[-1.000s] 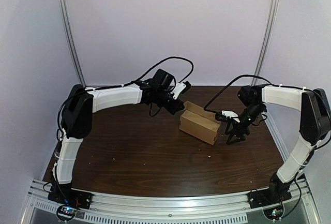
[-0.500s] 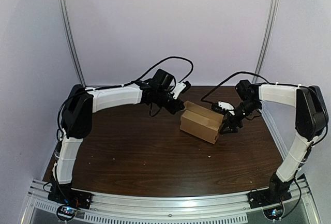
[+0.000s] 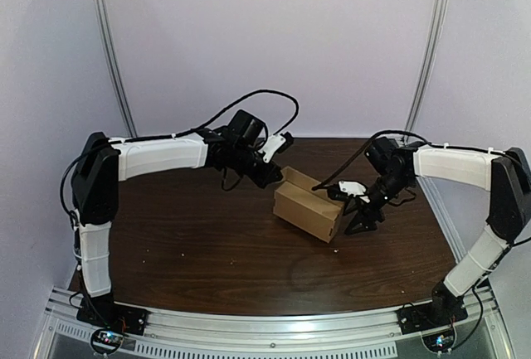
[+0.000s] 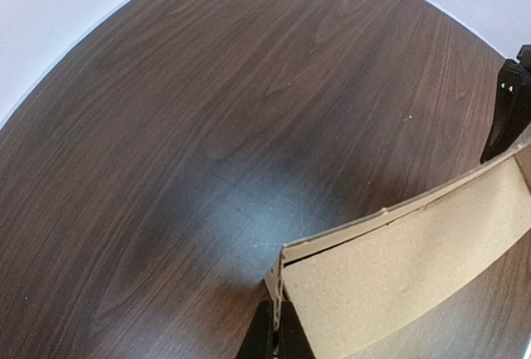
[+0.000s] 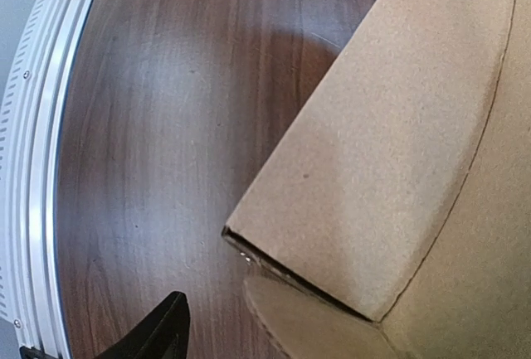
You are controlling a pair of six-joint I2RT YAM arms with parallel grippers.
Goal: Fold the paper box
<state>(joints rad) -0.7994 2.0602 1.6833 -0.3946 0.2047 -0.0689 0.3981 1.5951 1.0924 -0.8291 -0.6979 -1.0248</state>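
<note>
The brown paper box (image 3: pixel 307 207) stands open-topped on the dark wooden table (image 3: pixel 207 243), near the middle. My left gripper (image 3: pixel 276 173) is at its far left corner, shut on the upright cardboard wall (image 4: pixel 398 259); the black fingertips (image 4: pixel 267 344) pinch the wall's edge. My right gripper (image 3: pixel 362 215) sits low at the box's right end, open. In the right wrist view one black finger (image 5: pixel 159 334) shows beside the box's corner (image 5: pixel 390 143) and a loose end flap (image 5: pixel 307 326). The other finger is hidden.
White rails (image 5: pixel 33 168) border the table's right side, and a metal rail (image 3: pixel 265 334) runs along the near edge. In the left wrist view, part of the right arm (image 4: pixel 510 110) shows past the box wall. Small crumbs (image 3: pixel 333 251) lie on the wood.
The left gripper has pulled the box left and a little nearer. The right gripper swung from the table beside the box in against its right end and followed it leftward.
</note>
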